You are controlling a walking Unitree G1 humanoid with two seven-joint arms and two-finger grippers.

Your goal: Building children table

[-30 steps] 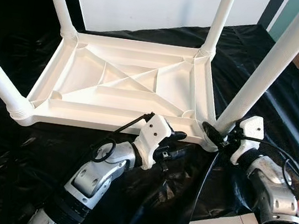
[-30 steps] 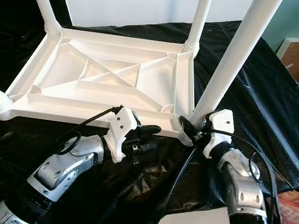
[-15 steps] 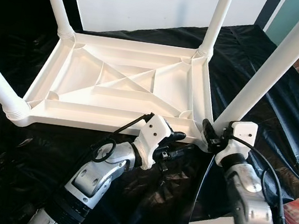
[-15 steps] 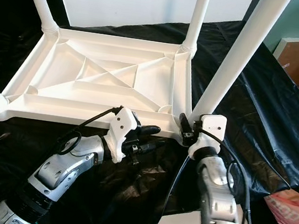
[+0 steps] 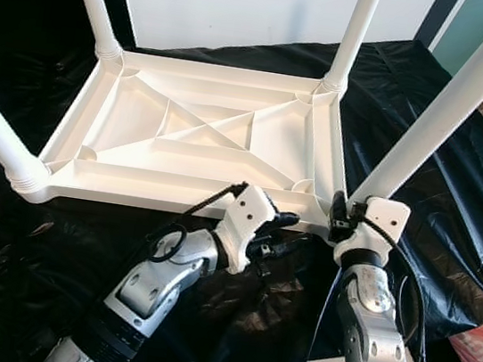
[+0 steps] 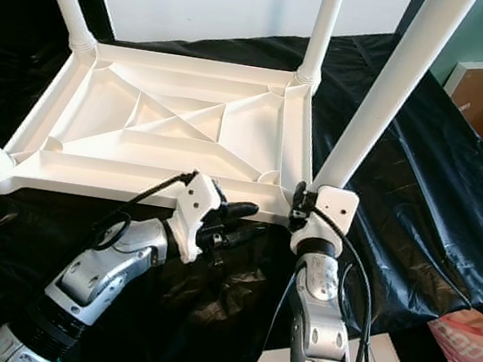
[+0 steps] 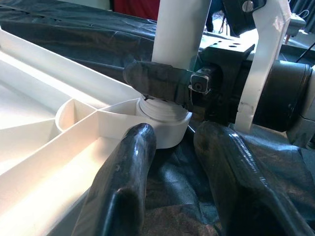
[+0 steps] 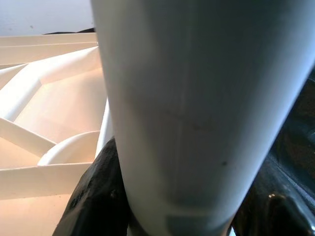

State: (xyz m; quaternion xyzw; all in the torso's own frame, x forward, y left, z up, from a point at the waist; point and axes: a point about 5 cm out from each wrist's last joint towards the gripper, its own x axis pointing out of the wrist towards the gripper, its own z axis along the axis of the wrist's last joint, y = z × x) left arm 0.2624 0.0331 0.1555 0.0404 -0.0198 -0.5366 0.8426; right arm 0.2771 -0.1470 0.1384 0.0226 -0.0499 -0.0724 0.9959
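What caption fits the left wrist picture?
Right gripper clamps the white table leg at its socket; left gripper waits open below.

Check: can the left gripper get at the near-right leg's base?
Probably yes. The left gripper sits open just beside the leg, but the right gripper already clamps its base, leaving little room.

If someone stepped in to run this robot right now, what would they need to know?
Right gripper: shut on the near right leg, low by its socket.
Left gripper: open, empty, beside the same corner.
The white tabletop lies upside down on a black sheet. All four legs stand in their corner sockets.
Left: whether this last leg is fully seated can't be judged; check it, let go, then turn the table upright.
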